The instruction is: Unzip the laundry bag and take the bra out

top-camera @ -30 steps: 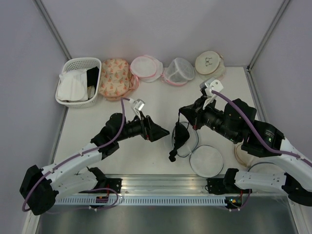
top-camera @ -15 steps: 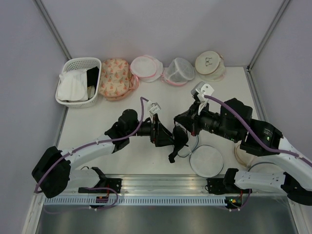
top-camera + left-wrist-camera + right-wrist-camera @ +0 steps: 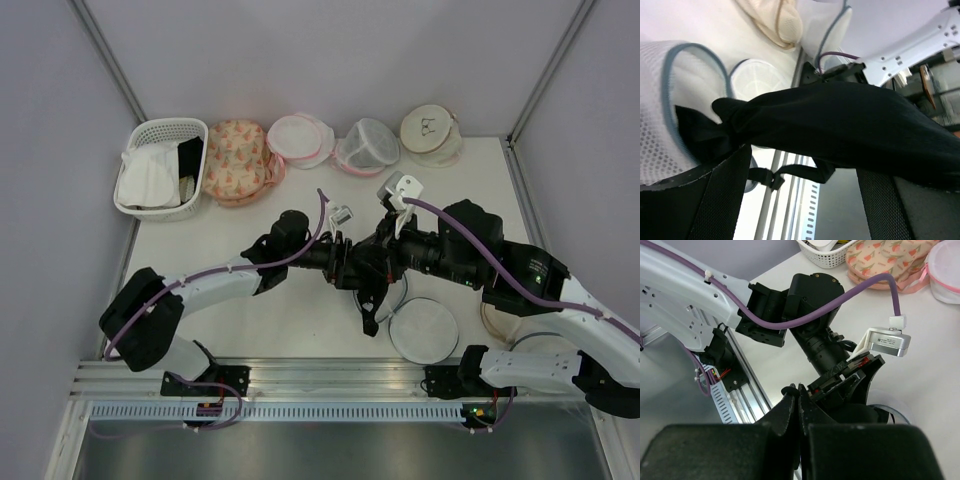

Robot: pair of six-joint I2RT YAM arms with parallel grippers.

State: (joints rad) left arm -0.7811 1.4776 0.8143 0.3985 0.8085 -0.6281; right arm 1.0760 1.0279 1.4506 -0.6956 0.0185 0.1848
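The black bra [image 3: 372, 288] hangs above the table between both grippers, one strap dangling down. My right gripper [image 3: 380, 262] is shut on a pinch of its fabric; in the right wrist view the fingers [image 3: 799, 389] are pressed together. My left gripper [image 3: 350, 268] is open with its jaws either side of the bra [image 3: 840, 125], fingers wide apart [image 3: 801, 167]. The laundry bag [image 3: 422, 330], round white mesh with a grey-blue rim, lies open on the table under the right arm. It also shows in the left wrist view [image 3: 660, 115], and the bra shows in the right wrist view [image 3: 855, 412].
A white basket [image 3: 160, 168] with cloths stands at the back left. Beside it lie a floral pink bag [image 3: 235, 160], two pink-trimmed mesh bags [image 3: 298, 140] [image 3: 365, 147] and a cream round bag [image 3: 430, 130]. A metal rail [image 3: 330, 375] runs along the front edge.
My left arm has swung right and brought its open jaws around the hanging bra. My right gripper has shifted slightly left with the bra in it.
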